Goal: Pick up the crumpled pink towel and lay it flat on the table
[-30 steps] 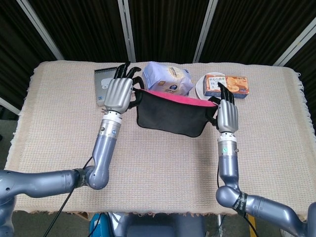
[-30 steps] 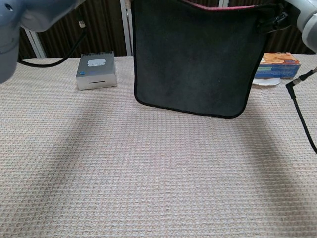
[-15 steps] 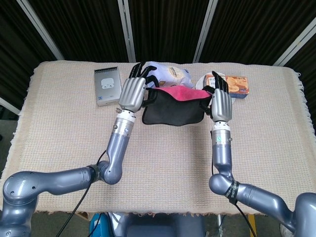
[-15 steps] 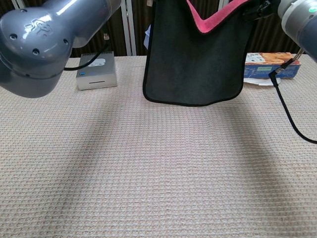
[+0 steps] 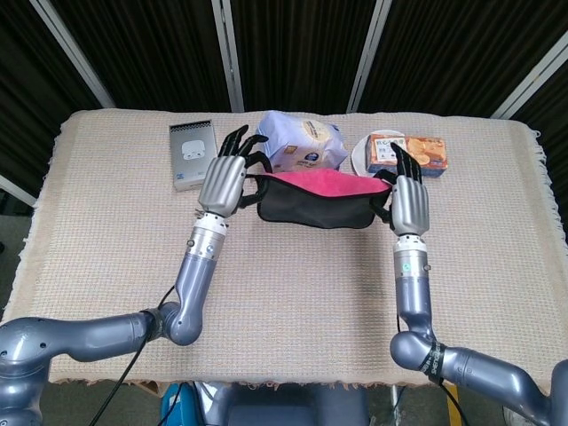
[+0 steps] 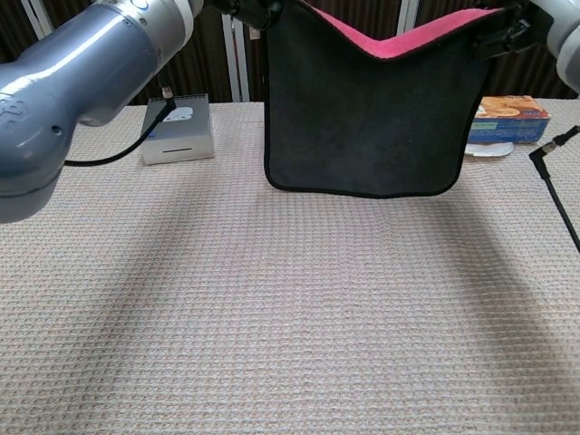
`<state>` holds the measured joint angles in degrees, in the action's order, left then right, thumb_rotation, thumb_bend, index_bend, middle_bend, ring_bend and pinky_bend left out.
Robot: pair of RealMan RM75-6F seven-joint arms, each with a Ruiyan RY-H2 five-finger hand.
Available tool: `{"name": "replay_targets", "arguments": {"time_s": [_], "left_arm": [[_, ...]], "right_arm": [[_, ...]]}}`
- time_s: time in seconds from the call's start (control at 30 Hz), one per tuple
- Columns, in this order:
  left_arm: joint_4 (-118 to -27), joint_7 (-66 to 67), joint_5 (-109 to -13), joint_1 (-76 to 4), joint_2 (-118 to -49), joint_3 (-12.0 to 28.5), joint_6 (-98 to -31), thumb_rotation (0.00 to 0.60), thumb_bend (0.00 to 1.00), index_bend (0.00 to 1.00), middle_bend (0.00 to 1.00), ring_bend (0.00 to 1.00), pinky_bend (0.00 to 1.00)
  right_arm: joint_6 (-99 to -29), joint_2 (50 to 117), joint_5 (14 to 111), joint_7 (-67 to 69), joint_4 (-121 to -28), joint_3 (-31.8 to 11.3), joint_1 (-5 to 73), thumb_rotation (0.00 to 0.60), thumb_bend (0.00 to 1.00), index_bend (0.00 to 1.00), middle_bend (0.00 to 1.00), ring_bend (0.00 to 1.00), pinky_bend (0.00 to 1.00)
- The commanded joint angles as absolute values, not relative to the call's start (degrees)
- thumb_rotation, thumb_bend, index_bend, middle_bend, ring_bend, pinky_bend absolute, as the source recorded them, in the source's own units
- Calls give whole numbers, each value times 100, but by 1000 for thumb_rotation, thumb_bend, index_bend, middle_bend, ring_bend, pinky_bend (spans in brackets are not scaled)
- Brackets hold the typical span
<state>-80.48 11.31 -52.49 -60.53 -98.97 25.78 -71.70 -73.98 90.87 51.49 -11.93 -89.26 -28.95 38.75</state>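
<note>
We are holding the soft, black and bright pink towel (image 5: 315, 197) by its top corners, left hand (image 5: 224, 180) and right hand (image 5: 409, 202) gripping, hanging above the tabletop (image 5: 106, 240) near its far edge.

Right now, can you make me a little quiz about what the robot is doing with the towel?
1. True or false: the towel lies flat on the table.
2. Which hands hold it? A) left only B) right only C) both
3. Fill in: the orange box sits near the ___ hand.

Key: 1. False; it hangs in the air. 2. C; the left hand and right hand each grip a top corner. 3. right.
</note>
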Motion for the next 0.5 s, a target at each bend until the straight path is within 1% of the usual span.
{"name": "replay_targets", "arguments": {"time_s": [0.03, 0.13, 0.3, 0.37, 0.5], "left_arm": [[-8627, 1027, -5423, -5649, -9727, 2289, -7393, 600, 675, 609, 191, 0, 24], [-9075, 988, -5617, -5354, -9599, 2025, -7545, 600, 675, 610, 191, 0, 24], [-9830, 829, -6015, -4800, -9443, 1532, -7896, 600, 674, 611, 192, 0, 24], [-10058, 814, -6196, -4577, -9379, 1284, -8023, 600, 674, 612, 192, 0, 24], [-10246, 769, -6437, -4207, -9310, 912, -8207, 600, 675, 613, 194, 0, 24]], "right_arm": [[-7647, 8858, 5429, -1129, -9410, -2554, 3519, 600, 699, 628, 88, 0, 0], [-7823, 8716, 5680, -1094, -9749, -2307, 3284, 600, 698, 628, 88, 0, 0], [-8061, 8615, 6086, -1028, -10115, -1762, 2886, 600, 699, 628, 88, 0, 0], [-8124, 8620, 6228, -941, -10151, -1557, 2735, 600, 699, 628, 88, 0, 0], [-8164, 8702, 6406, -749, -10062, -1254, 2511, 600, 699, 628, 88, 0, 0]]}}
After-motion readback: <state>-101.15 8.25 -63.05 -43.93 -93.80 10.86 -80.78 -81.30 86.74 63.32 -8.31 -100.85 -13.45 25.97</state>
